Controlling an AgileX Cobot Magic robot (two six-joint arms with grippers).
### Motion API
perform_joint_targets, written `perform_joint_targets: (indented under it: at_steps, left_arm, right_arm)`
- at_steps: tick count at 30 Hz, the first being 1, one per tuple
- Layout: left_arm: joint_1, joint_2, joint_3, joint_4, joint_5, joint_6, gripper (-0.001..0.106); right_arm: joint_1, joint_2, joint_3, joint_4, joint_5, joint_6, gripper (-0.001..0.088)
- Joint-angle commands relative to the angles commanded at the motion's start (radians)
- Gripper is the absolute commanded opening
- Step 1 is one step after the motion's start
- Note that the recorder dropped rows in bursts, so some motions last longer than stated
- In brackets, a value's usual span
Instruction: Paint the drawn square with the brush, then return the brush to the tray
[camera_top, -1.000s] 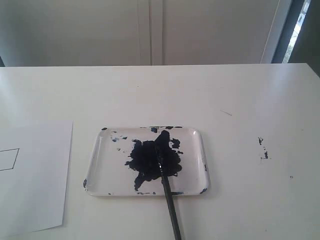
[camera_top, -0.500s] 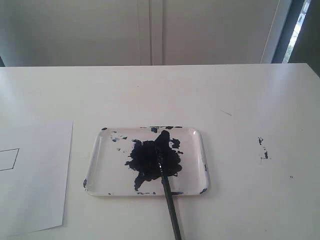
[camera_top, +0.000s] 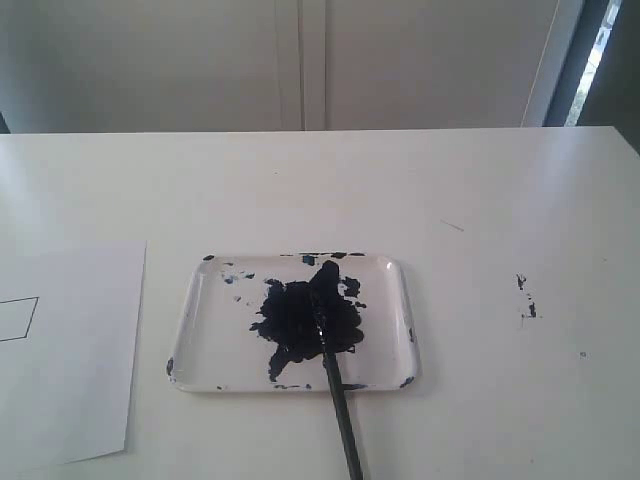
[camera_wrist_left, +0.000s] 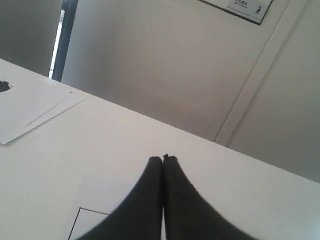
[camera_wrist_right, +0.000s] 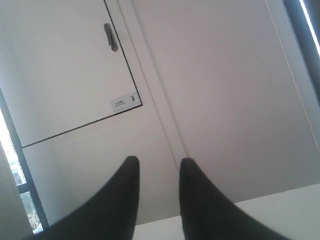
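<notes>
Only the right arm has risen since a second ago; both arms are off the table (camera_top: 480, 200).
Paper sheet (camera_top: 80, 350) is lying left, the tray (camera_top: 205, 340) near it at centre. The brush (camera_top: 340, 405) is resting tip-down in the paint blot (camera_top: 290, 320), handle crossing the camera-side rim. The drawn square (camera_top: 18, 318) is sitting unpainted. Left gripper (camera_wrist_left: 163, 159) is pressing its fingers together, empty; right gripper (camera_wrist_right: 159, 165) is holding its fingers apart, empty.

A white worktop (camera_top: 480, 190) meets pale wall panels (camera_top: 150, 60) joined by a vertical seam. Daylight enters through a narrow window (camera_top: 598, 45) at the right. The panels carry a small sign (camera_wrist_right: 124, 102) and a handle (camera_wrist_right: 110, 37).
</notes>
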Motion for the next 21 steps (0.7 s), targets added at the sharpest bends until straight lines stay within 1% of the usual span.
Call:
perform_joint_targets:
  at_steps: [1,2,3,4,5,6,7,8,9,11,14,18,21]
  left_arm:
    - [0.000,0.011,-0.027,-0.004,0.030,0.032,0.000]
    - [0.000,0.044,-0.076,-0.038,0.109,0.114,0.000]
    - [0.000,0.069,-0.110,-0.089,0.153,0.193,0.000]
    - [0.000,0.103,-0.151,-0.194,0.228,0.342,0.000]
    - [0.000,0.128,-0.181,-0.303,0.279,0.446,0.000]
    - [0.000,0.162,-0.220,-0.468,0.350,0.644,0.000]
    - [0.000,0.202,-0.248,-0.588,0.443,0.826,0.000]
    - [0.000,0.228,-0.265,-0.633,0.514,0.905,0.000]
    - [0.000,0.259,-0.280,-0.640,0.587,0.958,0.000]
    - [0.000,0.294,-0.278,-0.637,0.657,0.968,0.000]
    - [0.000,0.302,-0.268,-0.639,0.642,0.971,0.000]
    - [0.000,0.303,-0.267,-0.655,0.647,0.952,0.000]
    - [0.000,0.309,-0.257,-0.637,0.671,0.922,0.000]
  right_arm:
    - [0.007,0.019,-0.017,-0.060,-0.015,0.061,0.0202]
    - [0.028,0.079,-0.059,-0.239,-0.086,0.213,0.0121]
    - [0.038,0.116,-0.082,-0.352,-0.140,0.308,0.0078]
    - [0.050,0.197,-0.138,-0.583,-0.240,0.523,0.0005]
    - [0.052,0.247,-0.170,-0.727,-0.302,0.657,0.0000]
    - [0.052,0.356,-0.228,-1.015,-0.431,0.894,0.0000]
    - [0.052,0.445,-0.278,-1.212,-0.534,1.098,0.0000]
    - [0.052,0.507,-0.299,-1.309,-0.603,1.198,0.0000]
    - [0.052,0.578,-0.311,-1.309,-0.682,1.208,0.0000]
    - [0.052,0.657,-0.312,-1.309,-0.691,1.206,0.0000]
    - [0.052,0.699,-0.312,-1.301,-0.671,1.206,0.0000]
    - [0.052,0.700,-0.312,-1.309,-0.605,1.204,0.0000]
    - [0.052,0.705,-0.312,-1.309,-0.615,1.190,0.0000]
